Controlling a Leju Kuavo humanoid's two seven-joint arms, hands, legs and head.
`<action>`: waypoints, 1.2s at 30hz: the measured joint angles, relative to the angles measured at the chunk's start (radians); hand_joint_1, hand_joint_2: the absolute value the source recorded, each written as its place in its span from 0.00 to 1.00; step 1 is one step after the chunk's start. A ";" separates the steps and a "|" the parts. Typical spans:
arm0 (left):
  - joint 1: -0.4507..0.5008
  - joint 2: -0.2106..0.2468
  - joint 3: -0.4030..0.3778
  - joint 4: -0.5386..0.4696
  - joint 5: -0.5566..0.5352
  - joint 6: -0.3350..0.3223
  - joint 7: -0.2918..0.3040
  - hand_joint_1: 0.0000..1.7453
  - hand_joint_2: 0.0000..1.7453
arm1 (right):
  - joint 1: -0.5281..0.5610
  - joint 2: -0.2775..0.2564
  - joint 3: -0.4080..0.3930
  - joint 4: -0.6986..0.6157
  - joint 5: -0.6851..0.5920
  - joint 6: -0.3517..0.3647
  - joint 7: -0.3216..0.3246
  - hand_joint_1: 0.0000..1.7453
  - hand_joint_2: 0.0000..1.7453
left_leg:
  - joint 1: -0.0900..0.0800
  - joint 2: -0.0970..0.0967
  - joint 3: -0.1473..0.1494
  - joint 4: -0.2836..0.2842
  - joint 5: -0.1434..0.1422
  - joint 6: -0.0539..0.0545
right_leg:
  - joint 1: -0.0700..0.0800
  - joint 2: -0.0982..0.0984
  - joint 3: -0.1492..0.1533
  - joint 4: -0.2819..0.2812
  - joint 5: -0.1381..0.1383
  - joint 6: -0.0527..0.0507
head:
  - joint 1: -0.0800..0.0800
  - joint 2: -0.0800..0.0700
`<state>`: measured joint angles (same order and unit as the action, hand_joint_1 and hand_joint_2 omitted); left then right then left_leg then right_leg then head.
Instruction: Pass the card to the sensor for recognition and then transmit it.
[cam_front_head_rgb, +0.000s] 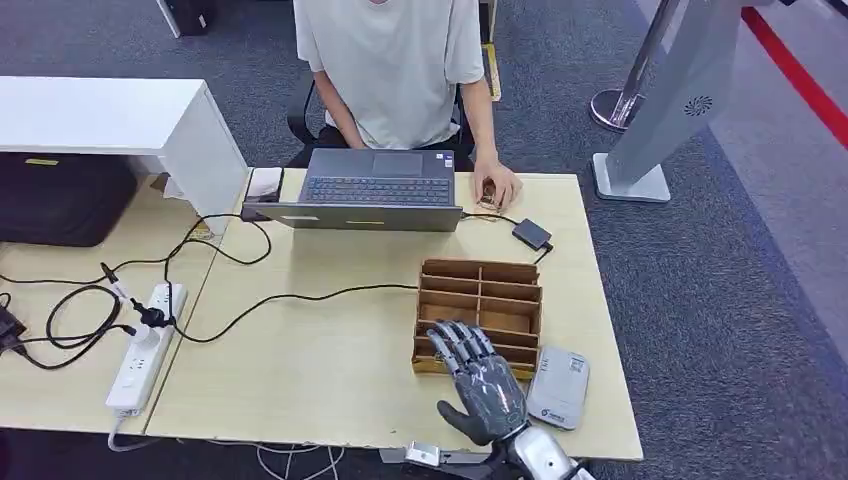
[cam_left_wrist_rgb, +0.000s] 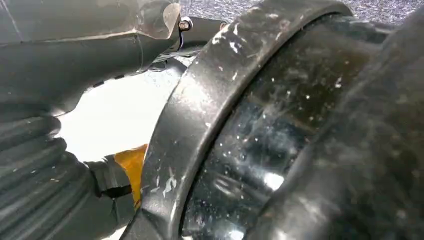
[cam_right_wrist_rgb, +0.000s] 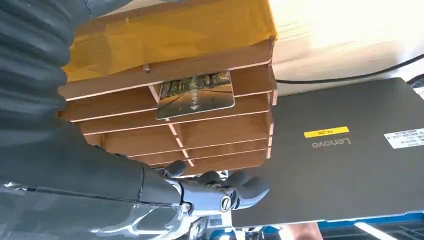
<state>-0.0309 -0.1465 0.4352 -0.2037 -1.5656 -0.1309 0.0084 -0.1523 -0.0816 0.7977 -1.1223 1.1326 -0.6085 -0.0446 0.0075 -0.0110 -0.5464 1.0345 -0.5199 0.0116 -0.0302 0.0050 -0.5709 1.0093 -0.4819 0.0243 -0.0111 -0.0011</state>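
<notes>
A wooden slotted rack (cam_front_head_rgb: 480, 300) stands on the light wood table (cam_front_head_rgb: 330, 370), near the front right. In the right wrist view a card with a landscape picture (cam_right_wrist_rgb: 195, 94) stands in one of the slots of the rack (cam_right_wrist_rgb: 165, 75). A grey card sensor (cam_front_head_rgb: 558, 388) lies flat just right of the rack's near corner. My right hand (cam_front_head_rgb: 480, 380) hovers over the rack's near edge, fingers spread and holding nothing. Its fingers (cam_right_wrist_rgb: 225, 186) hang apart from the card. The grey ribbed cover of my left hand (cam_left_wrist_rgb: 30, 165) is visible, but its fingers are hidden.
A grey laptop (cam_front_head_rgb: 375, 190) sits behind the rack, with a seated person (cam_front_head_rgb: 395, 60) whose hand rests on a small patterned item. A black cable (cam_front_head_rgb: 300, 297) runs from the power strip (cam_front_head_rgb: 145, 345) toward the rack. A small black adapter (cam_front_head_rgb: 532, 234) lies beyond the rack.
</notes>
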 joint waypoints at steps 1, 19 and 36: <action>0.000 0.000 -0.003 0.000 0.000 -0.001 0.000 0.00 1.00 | -0.002 0.002 0.000 0.003 -0.002 0.000 0.000 0.00 1.00 | 0.000 0.000 0.000 0.000 0.000 0.000 | 0.000 0.000 0.000 0.000 0.000 0.000 | 0.000 0.000; 0.000 0.000 -0.050 0.000 0.000 -0.011 0.002 0.00 1.00 | -0.038 0.018 -0.002 0.036 -0.004 0.014 0.023 0.00 1.00 | 0.000 0.000 0.000 0.000 0.000 0.000 | 0.000 0.000 0.000 0.000 0.000 0.000 | 0.000 0.000; 0.001 0.000 -0.078 0.000 0.000 -0.019 0.004 0.00 1.00 | -0.050 0.017 -0.047 0.063 0.002 0.010 0.041 0.00 1.00 | 0.000 0.000 0.000 0.000 0.000 0.000 | 0.000 0.000 0.000 0.000 0.000 0.000 | 0.000 0.000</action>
<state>-0.0297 -0.1461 0.3571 -0.2037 -1.5656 -0.1495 0.0126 -0.2022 -0.0645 0.7511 -1.0594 1.1349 -0.5982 -0.0038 0.0075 -0.0110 -0.5463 1.0345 -0.5199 0.0117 -0.0303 0.0051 -0.5709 1.0092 -0.4819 0.0243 -0.0111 -0.0011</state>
